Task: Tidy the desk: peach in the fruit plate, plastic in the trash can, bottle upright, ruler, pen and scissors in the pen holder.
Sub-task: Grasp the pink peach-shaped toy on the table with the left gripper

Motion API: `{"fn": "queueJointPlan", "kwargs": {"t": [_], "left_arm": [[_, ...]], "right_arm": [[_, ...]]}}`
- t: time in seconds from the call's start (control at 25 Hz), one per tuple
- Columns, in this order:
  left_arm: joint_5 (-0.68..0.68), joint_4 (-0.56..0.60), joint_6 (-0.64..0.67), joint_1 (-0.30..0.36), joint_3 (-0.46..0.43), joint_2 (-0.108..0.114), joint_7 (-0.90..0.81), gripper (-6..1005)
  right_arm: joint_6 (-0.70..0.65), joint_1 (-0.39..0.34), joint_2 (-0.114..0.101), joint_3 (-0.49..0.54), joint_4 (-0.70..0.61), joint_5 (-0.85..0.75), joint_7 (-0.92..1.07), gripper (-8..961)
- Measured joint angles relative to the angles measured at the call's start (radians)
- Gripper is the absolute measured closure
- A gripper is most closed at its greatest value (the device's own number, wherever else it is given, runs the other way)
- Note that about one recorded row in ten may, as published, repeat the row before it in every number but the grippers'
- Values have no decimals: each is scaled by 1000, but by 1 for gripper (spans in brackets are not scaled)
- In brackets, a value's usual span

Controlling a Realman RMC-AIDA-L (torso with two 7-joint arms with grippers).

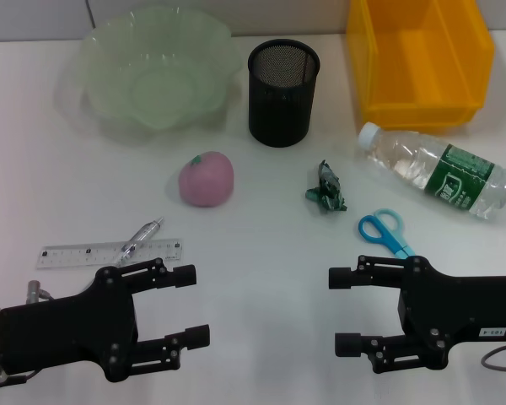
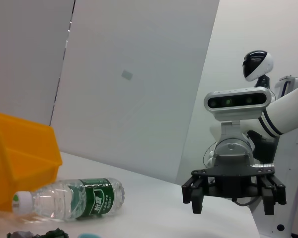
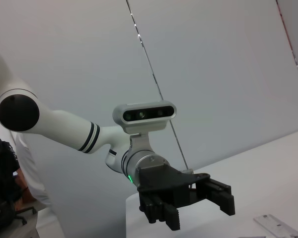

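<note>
Head view: white tabletop (image 1: 261, 253), nothing sorted yet. Left tool (image 1: 185, 308) and right tool (image 1: 346, 310) low at near edge, both spread, holding nothing (staged to start, likely). Fruit plate (image 1: 156, 72), pen holder (image 1: 283, 80), yellow bin (image 1: 422, 59) all look empty. Peach (image 1: 207, 179) mid-tabletop; plastic wrapper (image 1: 326, 189) beside it; bottle (image 1: 438, 170) lying flat; scissors (image 1: 385, 231), ruler (image 1: 110, 253), pen (image 1: 142, 237) loose.

Left wrist view: bottle (image 2: 69, 199) lying against bin (image 2: 20, 163); right tool (image 2: 233, 191) spread.

Right wrist view: left tool (image 3: 198, 201) spread; ruler tip (image 3: 280, 227).
</note>
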Motion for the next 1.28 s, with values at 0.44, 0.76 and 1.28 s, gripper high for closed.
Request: {"fn": "queueJointPlan", "kwargs": {"t": [0.44,0.76,1.28], "left_arm": [[0,0,0,-3,-2,-2,0,265],[0,3,-1,-7,-21,-9,8,264],[-2,193,-156,-90,-125,-93,-158,261]], "right_arm": [[2,3,1,0,1,-1,0,159],[2,-10,2,8,17,6,-16,158],[12,-50,0,16,113,35,-139,159]]}}
